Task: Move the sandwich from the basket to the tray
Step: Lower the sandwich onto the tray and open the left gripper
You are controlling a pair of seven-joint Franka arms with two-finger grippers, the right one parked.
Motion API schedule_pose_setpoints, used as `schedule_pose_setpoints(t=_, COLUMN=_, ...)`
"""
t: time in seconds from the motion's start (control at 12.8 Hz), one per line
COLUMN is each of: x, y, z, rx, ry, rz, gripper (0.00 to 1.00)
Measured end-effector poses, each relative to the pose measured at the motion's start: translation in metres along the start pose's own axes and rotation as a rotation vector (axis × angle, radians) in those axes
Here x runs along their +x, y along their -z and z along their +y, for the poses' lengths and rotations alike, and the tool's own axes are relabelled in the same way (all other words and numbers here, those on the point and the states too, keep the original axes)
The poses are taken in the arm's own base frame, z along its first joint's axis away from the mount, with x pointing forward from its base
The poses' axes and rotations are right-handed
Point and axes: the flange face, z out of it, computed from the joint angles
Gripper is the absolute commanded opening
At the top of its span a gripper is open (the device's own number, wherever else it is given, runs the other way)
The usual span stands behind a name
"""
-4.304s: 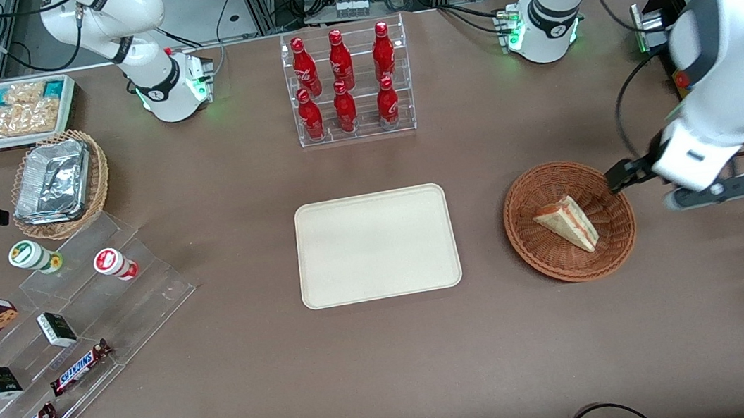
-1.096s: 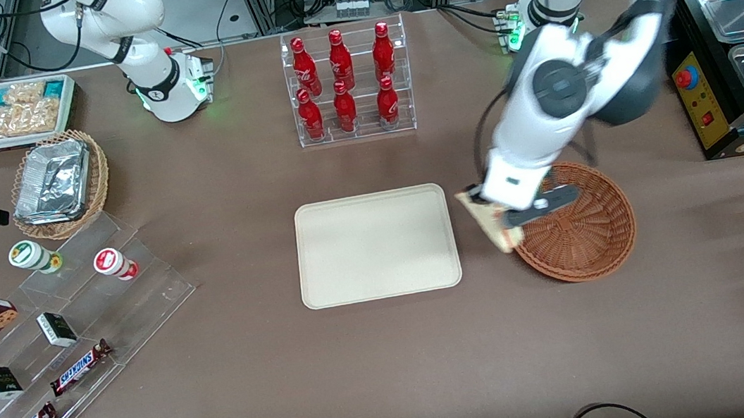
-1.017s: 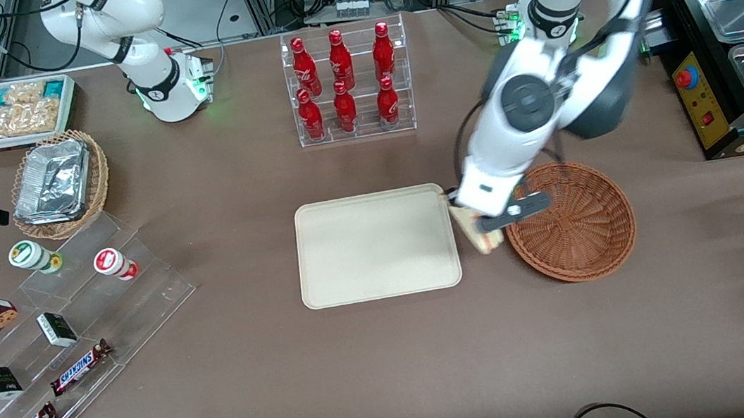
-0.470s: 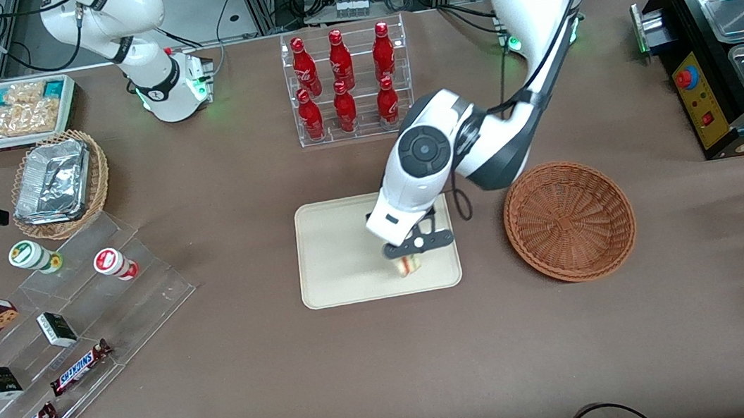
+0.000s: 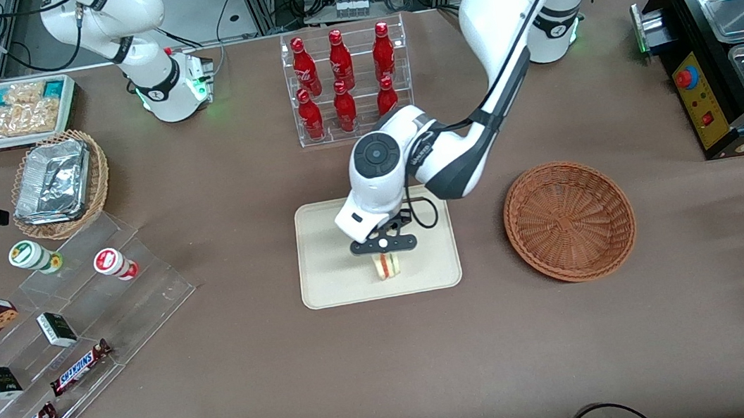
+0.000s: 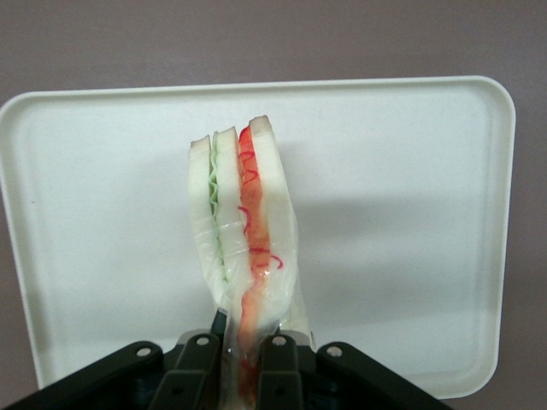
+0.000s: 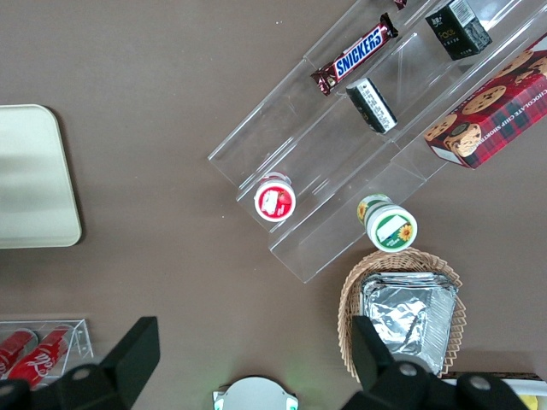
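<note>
The left arm's gripper (image 5: 384, 253) is positioned over the cream rectangular tray (image 5: 324, 279), above the part of it nearer the front camera. Its two black fingers (image 6: 198, 363) are clamped on the wrapped triangular sandwich (image 6: 242, 248), pinching the wedge at one end so that the bread layers stand on edge, with the green filling layer on one side and the red layer on the other. In the front view the sandwich (image 5: 387, 265) shows just below the gripper, over the tray's surface; whether it touches the tray cannot be determined. The wrist view shows the sandwich extending away from the fingers across the middle of the tray (image 6: 410, 213), with a shadow cast on the tray beside it.

The reddish-brown wicker basket (image 5: 569, 220) sits on the brown table (image 5: 258, 379) well apart from the gripper, toward the working arm's end, beside the tray. The basket holds nothing. A clear rack of red bottles (image 5: 346, 84) stands farther from the front camera than the gripper.
</note>
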Motion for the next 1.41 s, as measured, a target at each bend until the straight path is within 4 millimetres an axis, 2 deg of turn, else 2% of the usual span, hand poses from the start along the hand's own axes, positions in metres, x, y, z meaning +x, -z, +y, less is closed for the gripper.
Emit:
schedule_pose_setpoints(t=0.39, x=-0.008, y=-0.034, z=0.003, rx=0.037, ry=-0.032, rz=-0.012, gripper=0.0)
schedule_pose_setpoints(t=0.47, x=-0.009, y=-0.041, z=0.004, rx=0.038, ry=-0.033, rz=-0.015, gripper=0.04)
schedule_pose_setpoints(t=0.55, x=-0.009, y=-0.044, z=0.004, rx=0.037, ry=-0.033, rz=-0.016, gripper=0.38)
schedule_pose_setpoints(t=0.63, x=-0.009, y=-0.045, z=0.004, rx=0.036, ry=-0.034, rz=-0.015, gripper=0.9)
schedule_pose_setpoints(t=0.7, x=-0.009, y=-0.043, z=0.005, rx=0.034, ry=-0.035, rz=-0.012, gripper=1.0)
schedule_pose_setpoints(t=0.94, x=-0.004, y=-0.034, z=0.008, rx=0.022, ry=-0.035, rz=0.005, gripper=1.0)
schedule_pose_setpoints(t=1.1, x=0.001, y=-0.015, z=0.01, rx=0.007, ry=-0.03, rz=0.028, gripper=1.0)
schedule_pose_setpoints(t=1.25, x=0.005, y=0.021, z=0.006, rx=0.025, ry=0.026, rz=0.035, gripper=1.0)
schedule_pose_setpoints(t=1.41, x=0.017, y=0.072, z=-0.01, rx=0.021, ry=0.112, rz=0.071, gripper=1.0)
